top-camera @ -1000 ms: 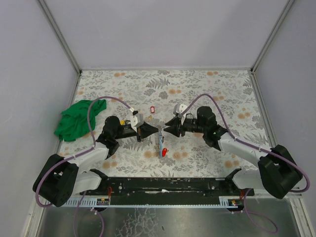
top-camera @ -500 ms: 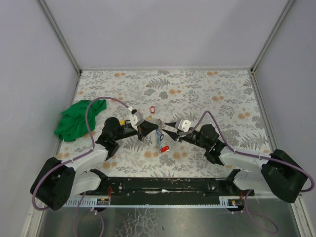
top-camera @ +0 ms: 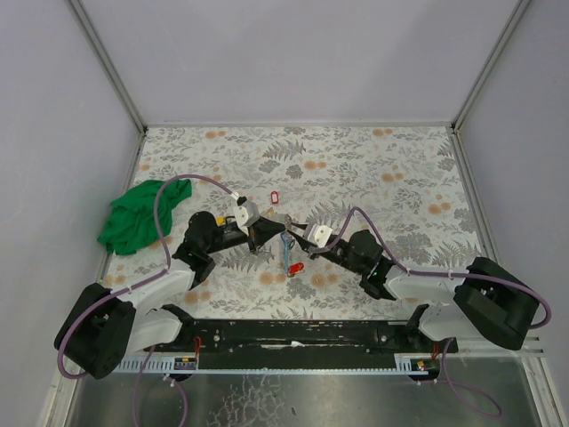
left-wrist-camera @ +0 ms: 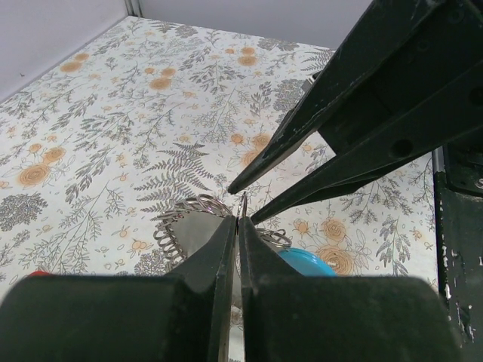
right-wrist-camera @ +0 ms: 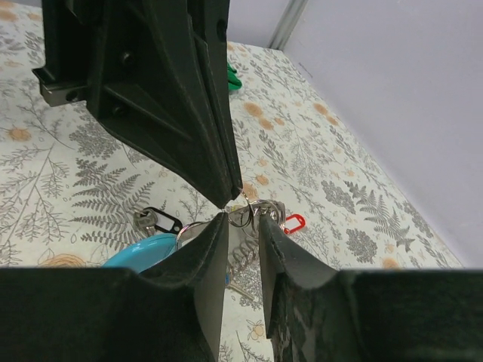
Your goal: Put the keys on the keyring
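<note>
The left fingers (left-wrist-camera: 230,241) are pressed together on the keyring (right-wrist-camera: 260,205), holding it well above the middle of the bench (top-camera: 373,169). A blue-tagged key (top-camera: 286,252) and a red-tagged key (top-camera: 296,267) hang below it. The right fingers (right-wrist-camera: 219,230) stand slightly apart, tip to tip with the left ones at the ring. I cannot tell whether they touch the wire.

The likely trouble is the two sets of tips colliding, or the right fingers pushing the thin ring sideways so it twists out of the pinch and drops. A sharp move could also set the hanging keys swinging.

Another red-tagged key (top-camera: 274,197) lies loose just beyond, on the far side. A green cloth (top-camera: 142,216) sits by the left edge. The far and right parts of the bench offer open room up to the walls.
</note>
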